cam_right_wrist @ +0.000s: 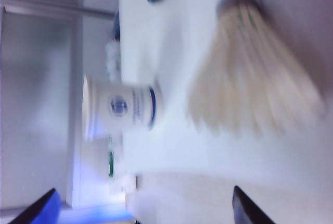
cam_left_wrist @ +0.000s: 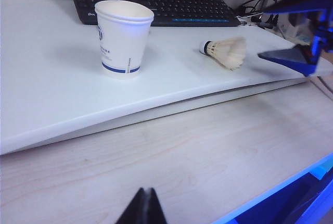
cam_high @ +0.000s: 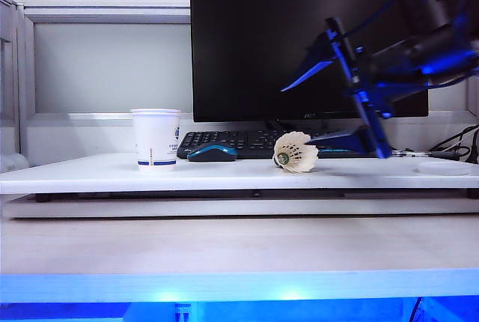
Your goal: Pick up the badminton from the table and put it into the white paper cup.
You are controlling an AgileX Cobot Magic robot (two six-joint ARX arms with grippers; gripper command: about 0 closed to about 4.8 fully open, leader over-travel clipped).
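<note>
Exterior view: the shuttlecock lies on its side on the white worktop, cork tip toward the left, feather skirt fanning right. The white paper cup stands upright well to its left, mouth up, with a blue stripe near its base. Between the two, farther back, a black and blue mouse sits in front of a black keyboard; a dark monitor rises behind.

The right pincer reaches in from the upper right, its blue fingers spread wide and holding nothing; the lower finger sits low just right of the shuttlecock, the upper one well above it. The right wrist view, blurred, shows the feather skirt close in front of that pincer.

In the left wrist view the left pincer hangs over the pale wooden surface in front of the worktop, its dark fingertips pressed together and empty, well apart from cup and shuttlecock.
</note>
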